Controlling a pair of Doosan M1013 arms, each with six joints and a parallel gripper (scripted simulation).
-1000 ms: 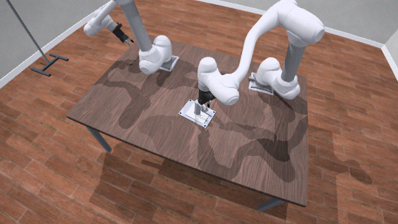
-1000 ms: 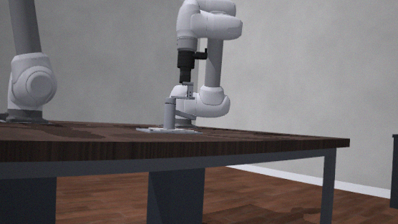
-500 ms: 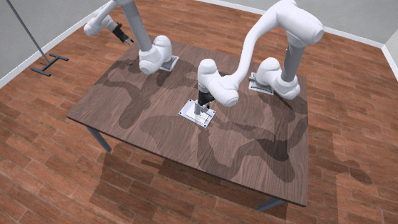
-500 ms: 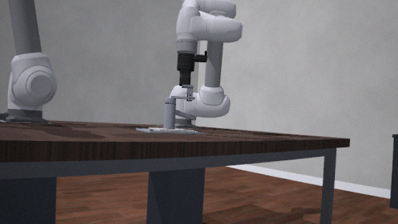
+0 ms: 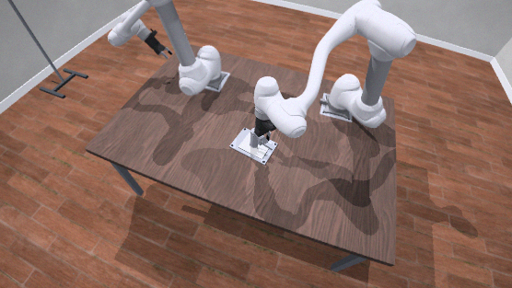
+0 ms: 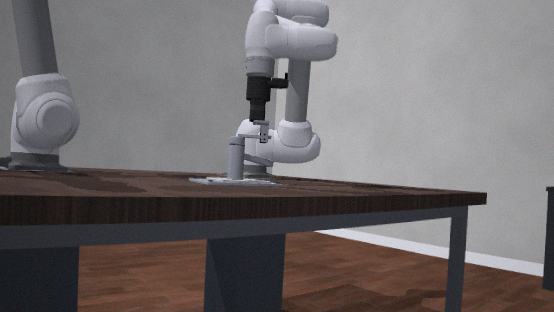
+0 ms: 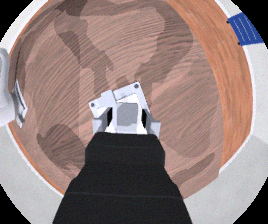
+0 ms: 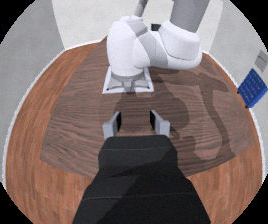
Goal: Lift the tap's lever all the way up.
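Brown wood-grain worktop [image 5: 138, 143] [image 6: 349, 203] [image 7: 185, 75] [image 8: 80, 120] under plain grey walls. On it, near mid-surface, tap [image 5: 253, 141] [image 6: 235, 159] [image 7: 107, 98], upright on pale base plate [image 5: 238, 144] [image 6: 201, 180] [image 7: 129, 92]. Lever [image 5: 261, 140] [image 6: 250, 136] [image 7: 127, 114] roughly level, so apparently still to be raised. Likely rigid, light to swing, maybe slick; best taken near free end, away from pivot. Left hand [image 5: 263, 138] [image 6: 263, 134] [image 7: 126, 121] released, fingers wide either side of lever, gripping nothing; contact possible, too small to tell. Right hand [image 5: 167, 53] [image 8: 136, 122] also wide, empty, well apart from tap.
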